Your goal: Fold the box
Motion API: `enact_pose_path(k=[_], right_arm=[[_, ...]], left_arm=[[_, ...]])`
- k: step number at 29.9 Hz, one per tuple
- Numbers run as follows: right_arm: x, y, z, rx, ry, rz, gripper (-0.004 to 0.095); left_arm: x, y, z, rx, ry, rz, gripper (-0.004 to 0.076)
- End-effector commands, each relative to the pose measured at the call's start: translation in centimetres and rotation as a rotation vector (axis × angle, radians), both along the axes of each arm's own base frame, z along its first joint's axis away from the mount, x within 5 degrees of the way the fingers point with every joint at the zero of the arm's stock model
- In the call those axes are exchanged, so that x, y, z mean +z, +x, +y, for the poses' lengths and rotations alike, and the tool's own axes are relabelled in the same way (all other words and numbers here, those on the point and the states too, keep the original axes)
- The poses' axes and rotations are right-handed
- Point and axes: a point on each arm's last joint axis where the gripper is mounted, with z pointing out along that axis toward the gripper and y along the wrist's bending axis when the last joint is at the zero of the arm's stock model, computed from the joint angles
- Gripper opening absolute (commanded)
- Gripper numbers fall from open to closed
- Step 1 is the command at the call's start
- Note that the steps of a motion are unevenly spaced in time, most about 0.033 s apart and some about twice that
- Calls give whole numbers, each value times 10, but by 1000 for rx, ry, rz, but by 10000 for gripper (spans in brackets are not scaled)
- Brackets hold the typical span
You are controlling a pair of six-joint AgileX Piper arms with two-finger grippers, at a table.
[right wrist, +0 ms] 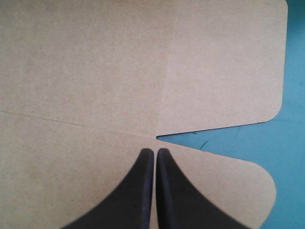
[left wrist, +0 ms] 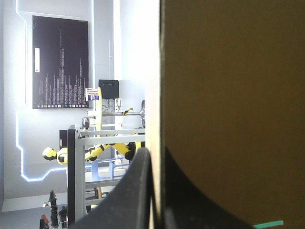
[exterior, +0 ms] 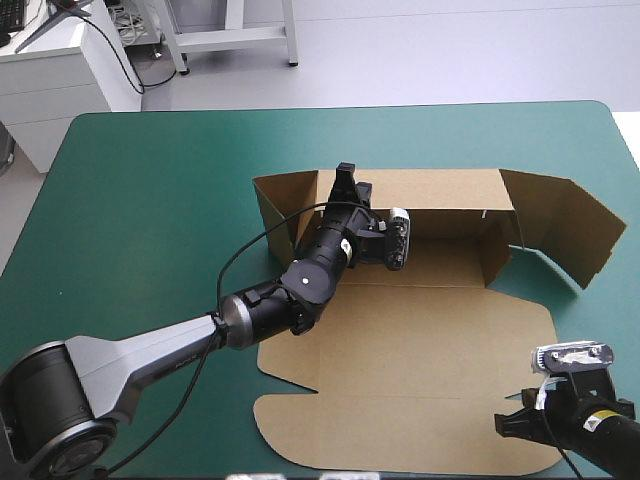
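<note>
Left end effector (exterior: 345,178) seemingly level, astride box (exterior: 420,330) wall

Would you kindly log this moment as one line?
box: back wall raised, front flat | left gripper: shut on back wall | right gripper: fingers shut, over flat front panel

high view: bright, even light from above. the cover (exterior: 150,200) is lit flat. the left arm (exterior: 160,350) throws a soft shadow on the box (exterior: 420,350), whose raised side walls are darker than the flat sheet. left wrist view: the box wall (left wrist: 228,95) stands dark against a bright background. right wrist view: even light, with a thin shadow along the flap (right wrist: 224,62) edge.
</note>
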Motion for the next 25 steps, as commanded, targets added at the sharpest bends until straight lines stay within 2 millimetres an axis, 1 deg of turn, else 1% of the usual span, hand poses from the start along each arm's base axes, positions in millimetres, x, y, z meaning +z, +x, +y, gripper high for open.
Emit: enact_pose_path(k=[1, 2, 3, 7, 8, 10, 15, 17, 20, 22, 24, 25], right_arm=[[11, 5, 4, -11, 63, -67, 156], [12, 5, 5, -9, 81, -68, 215], [12, 5, 6, -9, 92, -72, 300], [14, 7, 5, -4, 72, -107, 672], [14, 8, 4, -5, 66, -113, 740], [15, 8, 4, -6, 68, -117, 798], [15, 8, 6, 2, 94, -116, 755], [15, 7, 7, 36, 73, -114, 733], [16, 8, 6, 40, 56, -128, 715], [24, 9, 5, 9, 71, -166, 709], [38, 12, 4, -4, 60, -232, 694], [48, 14, 2, -13, 45, -268, 682]], left_arm=[[28, -6, 5, 1, -58, -58, -8], [28, -6, 5, 1, -58, -58, -8], [28, -6, 5, 1, -58, -58, -8], [28, -6, 5, 1, -58, -58, -8], [28, -6, 5, -1, -58, -58, -8], [28, -6, 5, 0, -58, -58, -8], [26, -7, 2, -27, -89, -20, -8], [26, -8, 0, -48, -86, -19, -8], [25, -10, -2, -68, -91, -7, -8], [24, -10, -2, -73, -101, 10, -8], [24, -10, -2, -72, -111, 23, -8], [23, -11, -2, -72, -116, 30, -8]])
